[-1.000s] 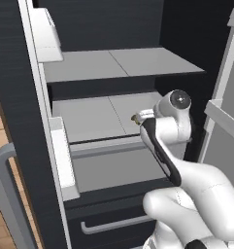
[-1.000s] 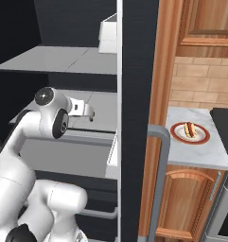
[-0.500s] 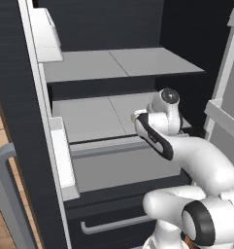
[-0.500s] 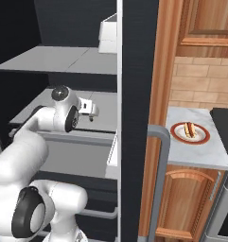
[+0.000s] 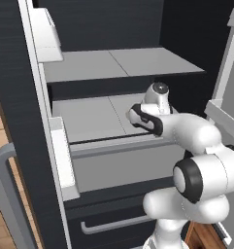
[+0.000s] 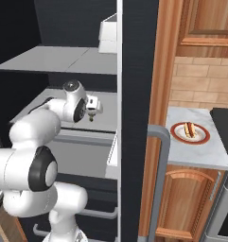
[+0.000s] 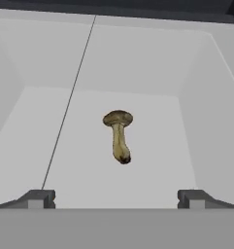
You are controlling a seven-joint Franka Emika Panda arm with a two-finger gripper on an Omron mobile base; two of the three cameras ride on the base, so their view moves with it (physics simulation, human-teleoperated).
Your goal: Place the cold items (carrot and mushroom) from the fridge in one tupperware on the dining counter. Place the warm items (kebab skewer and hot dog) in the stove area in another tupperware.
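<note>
The gripper (image 7: 116, 199) is held wide open and empty over a pale fridge shelf (image 7: 152, 146), with the mushroom (image 7: 118, 136) lying on it just ahead, untouched. The arm is reached into the open fridge (image 5: 21, 146). The hot dog (image 6: 189, 129) is seen resting on a red-rimmed plate (image 6: 177, 137) beside the stove. Nothing appears packed yet; all placements are judged outstanding.

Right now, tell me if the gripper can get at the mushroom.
Probably yes. The gripper is open, and in the hand view the mushroom lies alone on the pale fridge shelf, centred ahead of the fingertips, with nothing between them.
</note>
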